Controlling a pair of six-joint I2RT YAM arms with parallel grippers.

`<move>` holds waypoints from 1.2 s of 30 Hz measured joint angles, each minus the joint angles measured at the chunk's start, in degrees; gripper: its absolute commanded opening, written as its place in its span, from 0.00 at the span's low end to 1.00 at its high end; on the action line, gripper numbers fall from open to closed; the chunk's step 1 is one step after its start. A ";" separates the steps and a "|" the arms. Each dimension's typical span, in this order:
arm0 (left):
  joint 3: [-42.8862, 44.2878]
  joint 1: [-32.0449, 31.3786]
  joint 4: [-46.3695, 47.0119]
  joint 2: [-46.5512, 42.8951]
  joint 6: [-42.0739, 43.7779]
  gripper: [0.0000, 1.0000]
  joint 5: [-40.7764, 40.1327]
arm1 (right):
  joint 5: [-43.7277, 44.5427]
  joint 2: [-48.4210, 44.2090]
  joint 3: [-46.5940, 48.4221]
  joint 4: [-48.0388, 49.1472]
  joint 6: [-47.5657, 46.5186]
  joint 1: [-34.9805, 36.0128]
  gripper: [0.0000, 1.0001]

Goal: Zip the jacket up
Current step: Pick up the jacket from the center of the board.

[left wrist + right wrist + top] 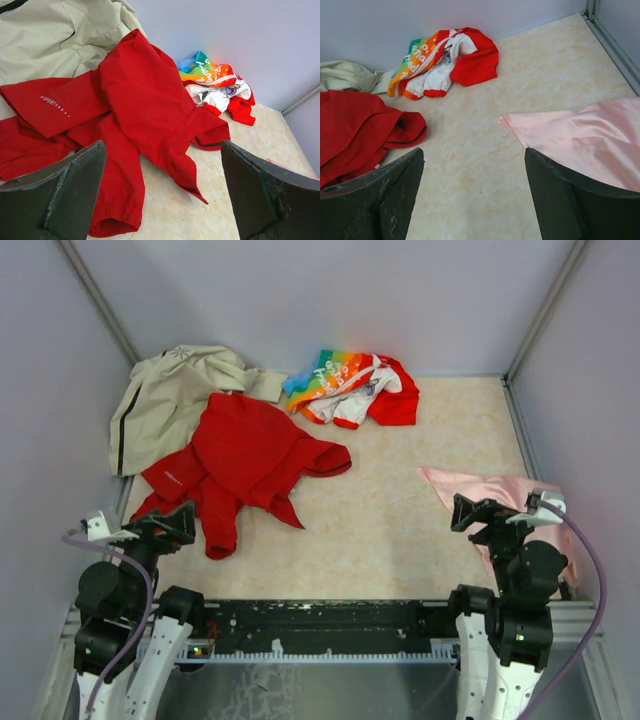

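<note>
Jacket (245,455): crumpled at ten o'clock; we first flatten it, front side up.
Left gripper (162,195): wide open, empty.
Right gripper (475,195): wide open, empty.

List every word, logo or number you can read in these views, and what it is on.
"SPORT": small white print on the red jacket, read in the left wrist view. The marks beside it are too small to read.
White lettering on the rainbow garment: too blurred to read.
No other text shows.
</note>
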 measured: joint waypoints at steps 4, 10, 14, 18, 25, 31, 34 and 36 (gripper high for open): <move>0.00 0.00 0.07 0.00 0.00 1.00 -0.02 | -0.04 0.00 0.00 0.00 0.00 0.02 0.82; -1.03 0.00 0.90 0.00 0.07 1.00 -0.22 | -0.33 -0.13 0.00 0.00 -0.02 0.02 0.82; -1.62 0.00 1.40 0.35 0.28 1.00 -0.24 | -0.50 -0.72 0.00 0.07 -0.02 0.02 0.82; -1.57 0.00 1.97 2.86 0.31 1.00 -0.20 | -0.52 -0.76 0.00 0.33 -0.02 0.02 0.82; -0.22 0.00 1.92 16.28 -0.76 1.00 2.60 | -0.92 -1.31 -0.48 0.59 -0.02 0.02 0.82; -4.55 0.00 7.50 19.30 -6.23 1.00 9.14 | -1.31 -1.57 -0.74 0.83 -0.04 0.35 0.83; -8.24 0.00 10.75 20.20 -9.46 1.00 10.29 | -1.40 -1.86 -0.74 0.81 -0.04 0.42 0.83; -9.42 0.00 12.57 22.21 -11.17 1.00 9.55 | -1.53 -1.99 -0.74 0.85 -0.04 0.44 0.83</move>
